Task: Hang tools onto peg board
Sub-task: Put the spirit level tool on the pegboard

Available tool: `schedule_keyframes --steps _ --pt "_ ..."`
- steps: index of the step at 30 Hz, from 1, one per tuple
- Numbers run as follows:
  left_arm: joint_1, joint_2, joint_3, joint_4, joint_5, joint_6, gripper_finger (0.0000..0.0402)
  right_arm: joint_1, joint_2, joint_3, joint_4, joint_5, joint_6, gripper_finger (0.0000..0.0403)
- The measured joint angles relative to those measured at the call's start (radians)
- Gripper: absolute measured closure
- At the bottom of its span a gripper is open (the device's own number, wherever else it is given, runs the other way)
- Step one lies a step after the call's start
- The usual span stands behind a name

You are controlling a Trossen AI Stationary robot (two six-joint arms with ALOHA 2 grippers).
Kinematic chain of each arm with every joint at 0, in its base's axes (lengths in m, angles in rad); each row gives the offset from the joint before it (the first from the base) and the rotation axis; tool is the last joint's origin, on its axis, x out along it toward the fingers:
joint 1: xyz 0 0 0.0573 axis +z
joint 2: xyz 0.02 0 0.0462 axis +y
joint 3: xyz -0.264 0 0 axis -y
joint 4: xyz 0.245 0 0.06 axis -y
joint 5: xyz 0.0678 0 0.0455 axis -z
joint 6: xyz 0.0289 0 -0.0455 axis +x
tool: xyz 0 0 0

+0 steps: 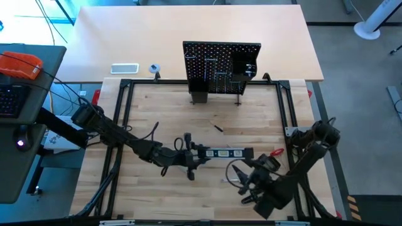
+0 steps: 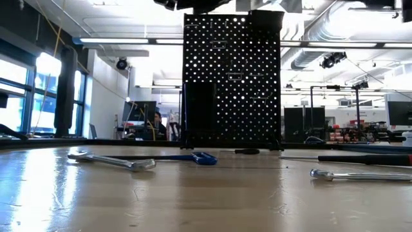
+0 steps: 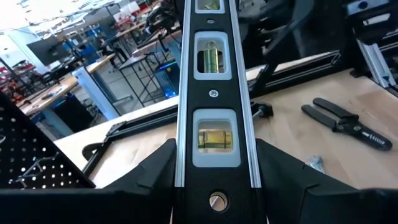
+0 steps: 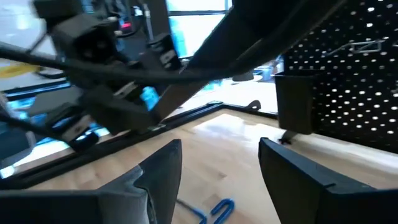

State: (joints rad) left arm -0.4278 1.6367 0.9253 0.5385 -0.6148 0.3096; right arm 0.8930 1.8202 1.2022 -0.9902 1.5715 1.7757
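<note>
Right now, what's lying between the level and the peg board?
One small dark tool on otherwise bare tabletop, between the level and peg board, in the high view.

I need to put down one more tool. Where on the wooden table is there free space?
Free: the bare wood between the peg board and the black level, broken only by one small dark tool; also the left side, behind the left arm. Crowded: the front, where the left end effector holds the level and the right end effector hovers.
</note>
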Motion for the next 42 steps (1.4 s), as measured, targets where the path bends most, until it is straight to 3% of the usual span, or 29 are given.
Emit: schedule_keyframes --steps 8,15,19,23,29,36,39,42 --pt "0.010 0.000 0.000 -0.013 -0.028 0.008 0.0236 -0.029 0.009 -0.008 0.000 0.001 -0.118 0.0195" --pt "0.011 -0.008 0.000 -0.016 -0.078 0.086 0.0236 -0.053 0.011 -0.047 0.056 0.000 -0.121 0.0195" --pt "0.020 -0.053 0.000 -0.018 -0.087 0.131 0.0236 -0.076 0.011 -0.037 0.080 -0.009 -0.211 0.0195" --pt "0.033 -0.127 0.000 -0.022 -0.105 0.189 0.0236 -0.121 0.010 -0.033 0.189 -0.120 -0.428 0.0195" --pt "0.063 -0.256 0.000 -0.129 -0.112 0.218 0.0236 -0.240 0.010 -0.070 0.619 -0.434 -1.000 0.0195" --pt "0.081 -0.382 0.000 -0.299 -0.174 0.219 0.0236 -0.359 0.007 -0.184 1.329 -0.637 -1.548 0.0195" --pt "0.084 -0.439 0.000 -0.345 -0.186 0.220 0.0236 -0.435 0.006 -0.242 1.666 -0.811 -1.715 0.0195" --pt "0.086 -0.493 0.000 -0.371 -0.198 0.219 0.0236 -0.503 0.005 -0.272 1.845 -0.904 -1.801 0.0195"
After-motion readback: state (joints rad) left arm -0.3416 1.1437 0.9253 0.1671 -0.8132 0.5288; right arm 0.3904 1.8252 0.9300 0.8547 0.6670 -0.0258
